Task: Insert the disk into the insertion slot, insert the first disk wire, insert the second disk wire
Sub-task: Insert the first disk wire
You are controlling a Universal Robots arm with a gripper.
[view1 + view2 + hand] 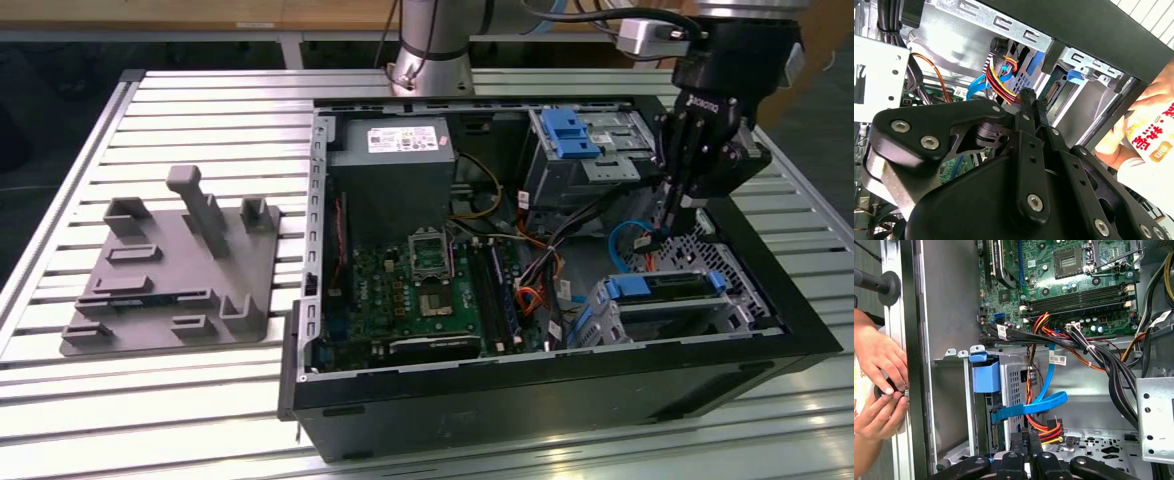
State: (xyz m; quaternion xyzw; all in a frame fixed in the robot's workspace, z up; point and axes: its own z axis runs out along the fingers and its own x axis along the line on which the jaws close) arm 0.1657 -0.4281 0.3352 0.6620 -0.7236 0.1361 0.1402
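Note:
The disk (671, 286), silver in a bright blue carrier, lies in the insertion slot (601, 322), a low perforated metal cage at the case's front corner on the exterior view's right. My gripper (671, 228) reaches down into the case just behind it. In the second wrist view the gripper (1029, 97) has its fingers pressed together on the black end of a red, yellow and black disk wire (1001, 80), close to the disk's connector edge (1051, 90). A flat blue disk wire (1029, 407) runs to the disk's edge beside the blue carrier (986, 375).
A person's hands (879, 385) work at the case's outer wall. A thick black cable bundle (1104, 365) crosses above the motherboard (414, 290). A taller grey bay with a blue latch (574, 135) stands behind the gripper. A grey fixture block (174, 270) sits on the slatted table.

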